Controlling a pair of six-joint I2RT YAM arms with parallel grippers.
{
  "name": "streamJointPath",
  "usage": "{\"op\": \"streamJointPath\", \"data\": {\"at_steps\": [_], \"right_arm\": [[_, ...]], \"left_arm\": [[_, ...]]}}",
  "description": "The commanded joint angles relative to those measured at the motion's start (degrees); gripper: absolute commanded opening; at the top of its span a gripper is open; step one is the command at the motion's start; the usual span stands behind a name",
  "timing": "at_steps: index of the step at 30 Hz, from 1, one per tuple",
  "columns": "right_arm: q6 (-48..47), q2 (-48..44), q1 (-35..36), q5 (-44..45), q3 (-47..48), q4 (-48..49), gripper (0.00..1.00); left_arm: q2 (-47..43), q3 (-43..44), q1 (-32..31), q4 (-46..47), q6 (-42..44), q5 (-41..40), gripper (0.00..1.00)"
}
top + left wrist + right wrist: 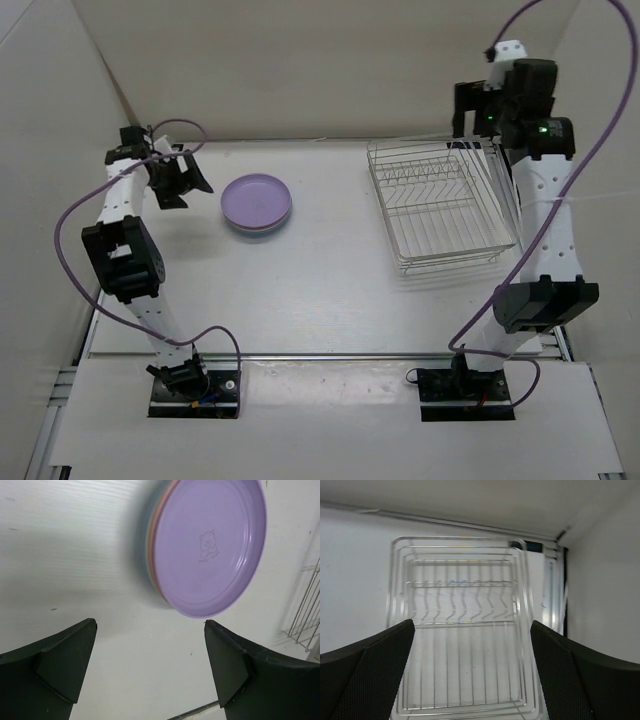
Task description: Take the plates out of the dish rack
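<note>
Purple plastic on top: the plates [257, 201] sit stacked flat toward the counter's [300, 290] far edge, left of centre. Paler rims, pink and blue among them, peek out beneath, so they look piled to keep them together. The left tool [150, 624] hangs just beside them, jaws spread wide, gripping nothing. At the far right corner the dish rack [440, 215] stands bare. The right tool [472, 624] hovers over it, wide open and empty too. Unloading looks done. A small bear [207, 541] is printed on the top one, but the lettering [209, 557] under it is too faint to read.
</note>
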Motion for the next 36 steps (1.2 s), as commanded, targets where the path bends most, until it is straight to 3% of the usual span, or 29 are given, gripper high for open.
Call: {"op": "streamJointPath", "data": {"at_steps": [1, 7, 17, 26, 36], "right_arm": [[5.6, -1.6, -6.9, 2.9, -0.2, 2.3, 1.00], [-1.1, -1.0, -12.0, 5.3, -3.2, -5.4, 1.00], [-4.4, -6.2, -18.5, 4.3, -9.5, -9.4, 1.00], [-3.4, -10.4, -20.8, 3.4, -11.6, -10.0, 1.00], [-2.8, -12.6, -21.8, 0.5, -12.1, -10.6, 1.00]], "left_arm": [[-6.5, 7.2, 4.8, -5.3, 4.5, -2.8, 1.00], [-8.8, 13.3, 8.1, -13.1, 11.1, -7.0, 1.00], [-13.4, 13.3, 13.9, -18.9, 15.8, -3.7, 1.00], [-18.5, 7.6, 13.9, -17.0, 15.8, -7.1, 1.00], [-18.5, 9.2, 13.9, -16.4, 15.3, -8.8, 1.00]]}}
